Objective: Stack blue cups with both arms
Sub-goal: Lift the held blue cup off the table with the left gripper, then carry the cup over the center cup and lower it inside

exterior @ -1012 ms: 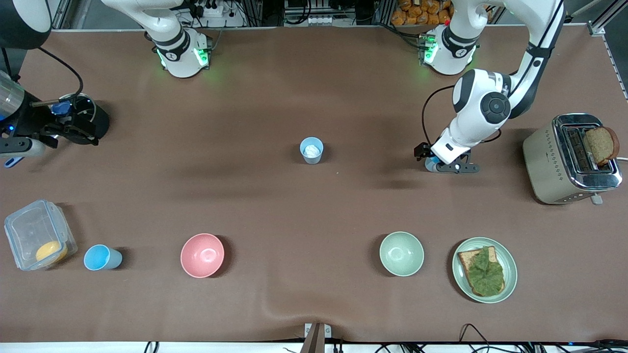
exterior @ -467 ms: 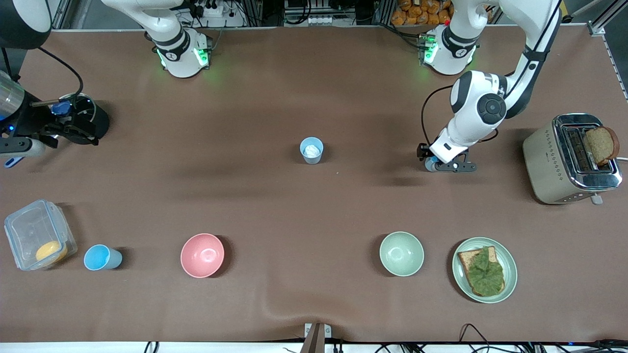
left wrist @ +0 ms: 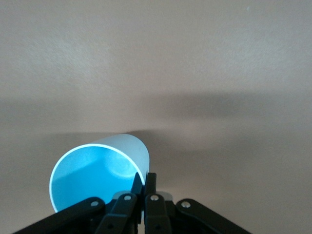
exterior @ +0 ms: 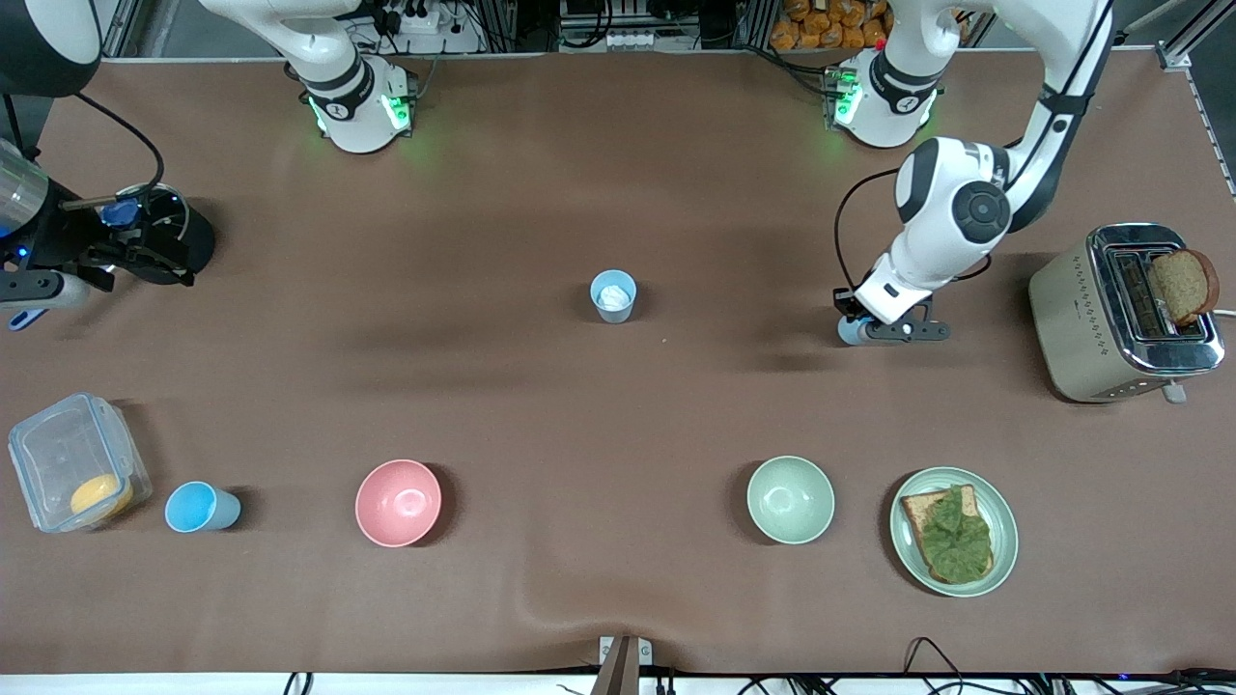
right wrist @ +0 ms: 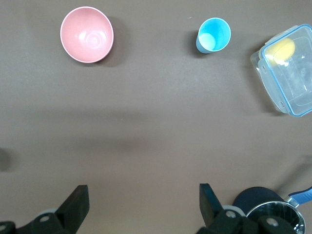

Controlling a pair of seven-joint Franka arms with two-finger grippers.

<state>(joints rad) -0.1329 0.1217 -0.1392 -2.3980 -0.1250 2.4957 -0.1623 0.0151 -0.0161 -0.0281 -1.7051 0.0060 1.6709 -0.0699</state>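
Observation:
My left gripper (exterior: 857, 328) is shut on the rim of a light-blue cup (exterior: 850, 332), low over the table between the middle cup and the toaster. In the left wrist view its fingers (left wrist: 151, 180) pinch the cup's wall (left wrist: 97, 170); whether the cup touches the table I cannot tell. A second blue cup (exterior: 613, 294) with a whitish inside stands at the table's middle. A third blue cup (exterior: 198, 507) stands beside the plastic box; it also shows in the right wrist view (right wrist: 213, 35). My right gripper (exterior: 116, 261) hangs open and empty, high beside the black pot, jaws wide (right wrist: 144, 192).
A pink bowl (exterior: 398, 502), a pale green bowl (exterior: 790, 499) and a plate (exterior: 908, 555) with leafy toast line the near side. A clear box (exterior: 72, 463) holds something yellow. A toaster (exterior: 1120, 314) stands at the left arm's end, a black pot (exterior: 183, 236) at the right arm's end.
My left gripper with its cup has shifted slightly toward the toaster and the front camera. The right arm and the other cups have not moved.

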